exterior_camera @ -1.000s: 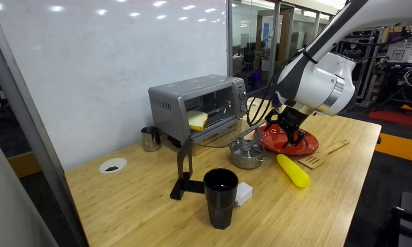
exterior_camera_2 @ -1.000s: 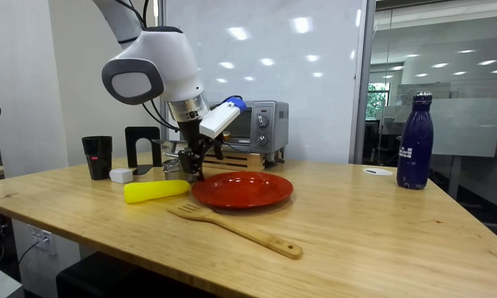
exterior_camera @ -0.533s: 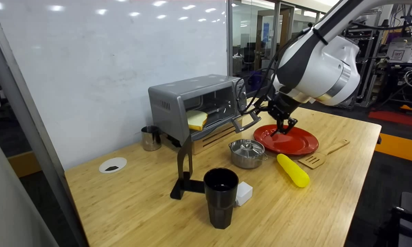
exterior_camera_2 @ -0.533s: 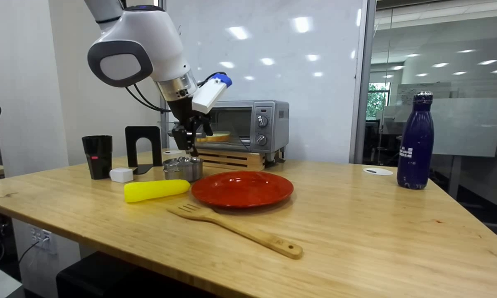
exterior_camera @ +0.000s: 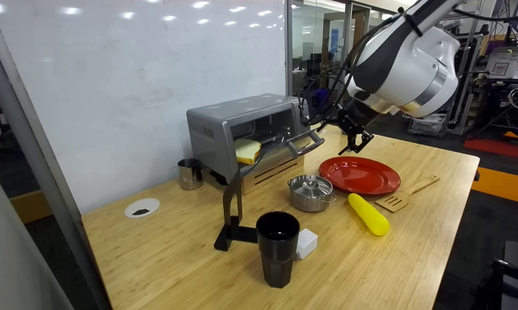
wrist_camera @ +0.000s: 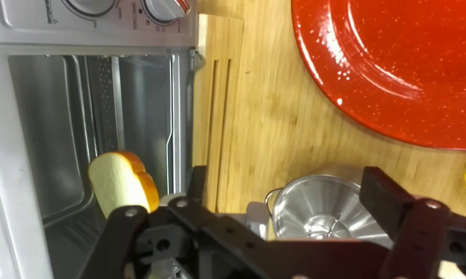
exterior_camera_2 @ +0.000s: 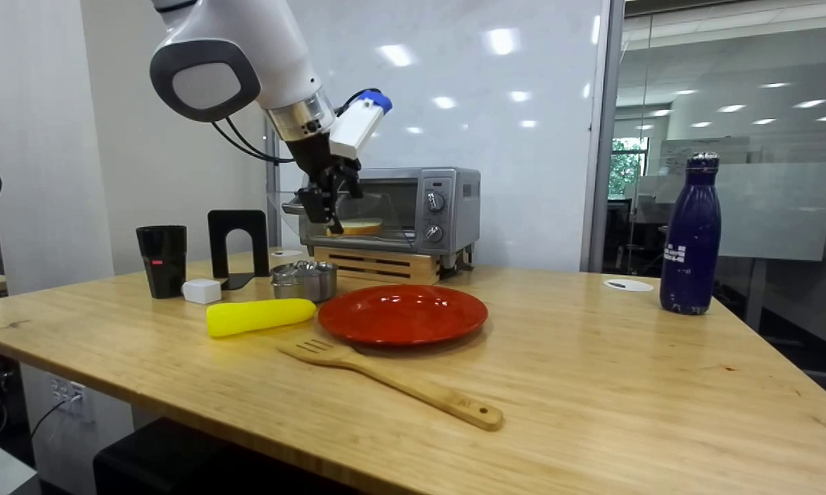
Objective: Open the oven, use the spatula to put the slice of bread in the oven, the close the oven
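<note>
- Wrist view: the hand stands spread apart.
- Slice of bread lies inside the oven (itself partly open).
- Spatula rests on the tabletop.

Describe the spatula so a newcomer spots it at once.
On the wooden table, find the round red plate. The spatula lies flat beside it, near the elongated yellow object. Unlike both, it is pale wood, with a long handle and a slotted blade.
</note>
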`<state>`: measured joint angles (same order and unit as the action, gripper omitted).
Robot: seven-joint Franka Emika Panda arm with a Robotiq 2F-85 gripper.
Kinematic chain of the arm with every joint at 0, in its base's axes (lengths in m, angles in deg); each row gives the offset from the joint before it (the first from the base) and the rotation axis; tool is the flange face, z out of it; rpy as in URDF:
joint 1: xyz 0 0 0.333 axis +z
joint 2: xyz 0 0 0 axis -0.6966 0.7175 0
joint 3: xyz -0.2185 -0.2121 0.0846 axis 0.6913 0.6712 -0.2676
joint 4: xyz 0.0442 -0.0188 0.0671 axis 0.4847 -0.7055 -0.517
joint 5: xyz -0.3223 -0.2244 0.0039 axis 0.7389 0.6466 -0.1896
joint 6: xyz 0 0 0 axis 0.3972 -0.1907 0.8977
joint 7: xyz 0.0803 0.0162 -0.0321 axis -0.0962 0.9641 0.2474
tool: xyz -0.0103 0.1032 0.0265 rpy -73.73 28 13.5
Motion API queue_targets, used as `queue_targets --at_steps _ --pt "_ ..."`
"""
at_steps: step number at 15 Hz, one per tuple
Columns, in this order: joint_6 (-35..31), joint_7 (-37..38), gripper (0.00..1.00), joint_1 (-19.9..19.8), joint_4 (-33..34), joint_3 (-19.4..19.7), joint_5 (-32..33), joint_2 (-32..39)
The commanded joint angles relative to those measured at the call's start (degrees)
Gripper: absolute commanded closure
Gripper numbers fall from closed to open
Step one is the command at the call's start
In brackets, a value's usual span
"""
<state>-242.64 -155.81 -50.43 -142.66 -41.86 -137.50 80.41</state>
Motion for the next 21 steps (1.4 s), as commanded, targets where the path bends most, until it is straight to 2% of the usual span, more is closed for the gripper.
queue_targets --at_steps 1,8,12,16,21 --pt "-0.62 0.0 0.0 -4.69 1.03 -2.76 1.43 0.28" --pt "-1.31 0.0 0.0 -11.07 3.78 -7.42 2.74 2.27" --pt "-2.64 0.0 0.0 -15.43 6.09 -11.61 4.85 4.72" --pt "-5.15 0.0 0.0 -21.96 7.83 -18.06 7.79 8.29" --pt "-11.26 0.02 0.0 -33.12 9.21 -28.97 14.75 15.36"
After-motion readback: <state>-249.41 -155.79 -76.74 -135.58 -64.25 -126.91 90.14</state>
